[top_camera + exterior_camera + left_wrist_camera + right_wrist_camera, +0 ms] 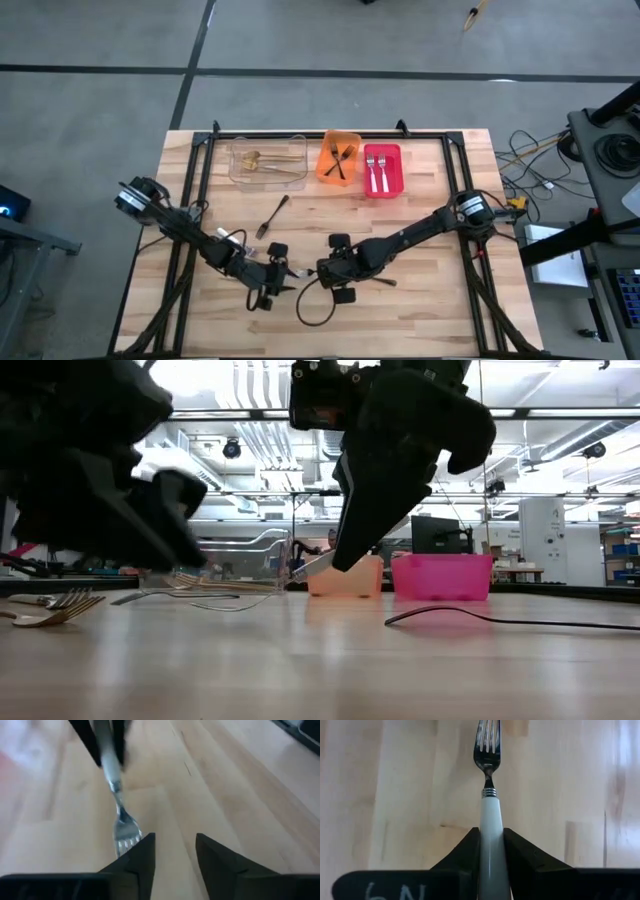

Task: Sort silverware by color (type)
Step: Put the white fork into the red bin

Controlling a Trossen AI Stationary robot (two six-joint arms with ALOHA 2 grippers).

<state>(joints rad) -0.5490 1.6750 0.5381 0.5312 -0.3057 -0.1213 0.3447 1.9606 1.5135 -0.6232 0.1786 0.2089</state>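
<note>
Gripping a white-handled fork (pixel 490 795), right hand (pixel 491 851) marked "6N".

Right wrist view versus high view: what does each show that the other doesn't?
Only the right wrist view shows the grip plainly: the right gripper is shut on the pale handle of a silver fork, tines pointing away.

Only the high view shows the layout: the clear bin, orange bin and red bin at the far side, a loose fork mid-table, and the left gripper close beside the right.

Both show the wooden table.
</note>
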